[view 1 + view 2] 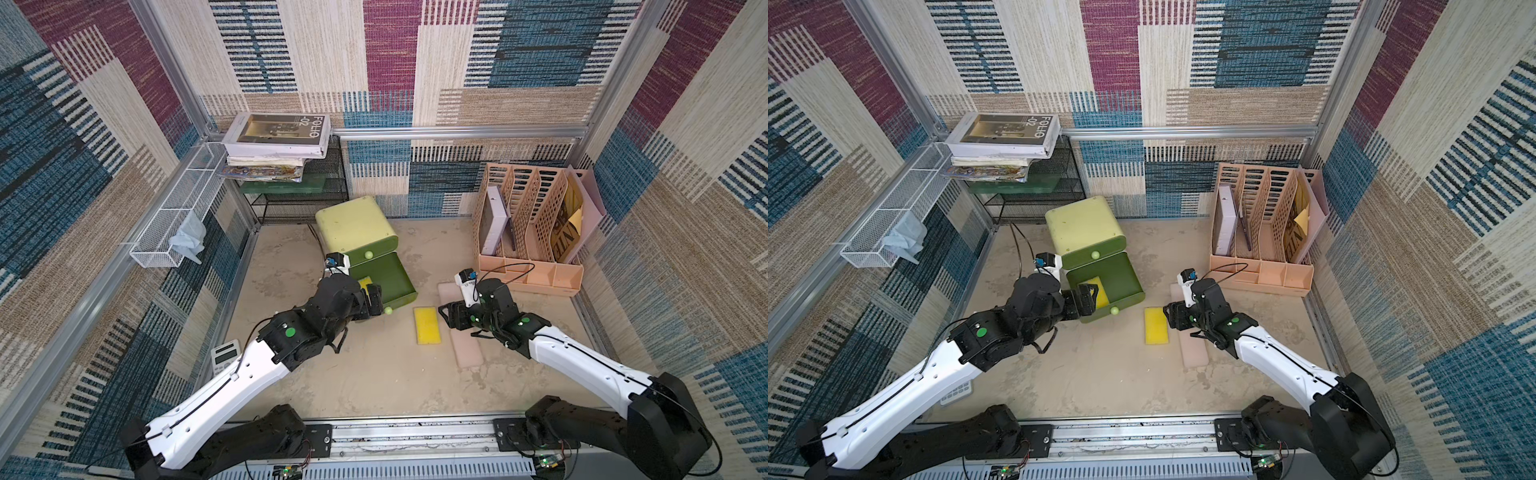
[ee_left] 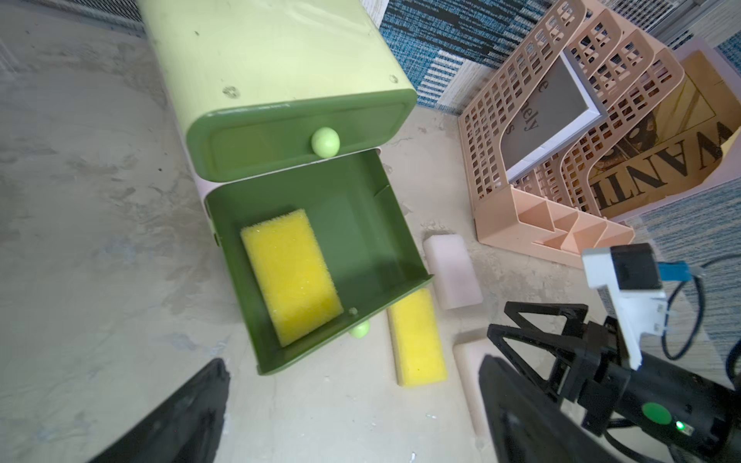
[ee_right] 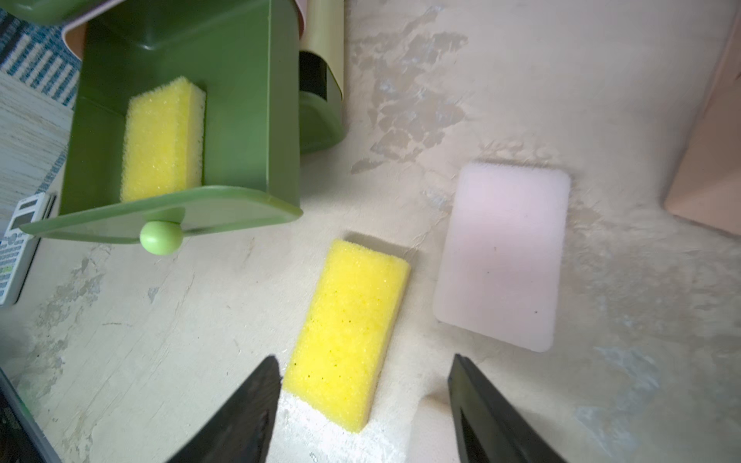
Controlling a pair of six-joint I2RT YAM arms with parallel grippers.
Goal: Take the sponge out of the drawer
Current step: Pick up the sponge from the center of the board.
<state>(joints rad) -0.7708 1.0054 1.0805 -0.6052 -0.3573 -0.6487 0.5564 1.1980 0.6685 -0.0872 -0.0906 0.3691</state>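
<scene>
Left jaws gape, right jaws too — empty; porous yellow sponge (image 2: 290, 276) in smooth green drawer (image 2: 361, 224).

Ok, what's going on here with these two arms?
A green drawer unit has its lower drawer pulled open, with a yellow sponge lying inside, not yet taken out. The robot's left tool hovers open over it, holding nothing. The right tool, open too, hangs above a second yellow sponge on the table, beside a pink pad.
</scene>
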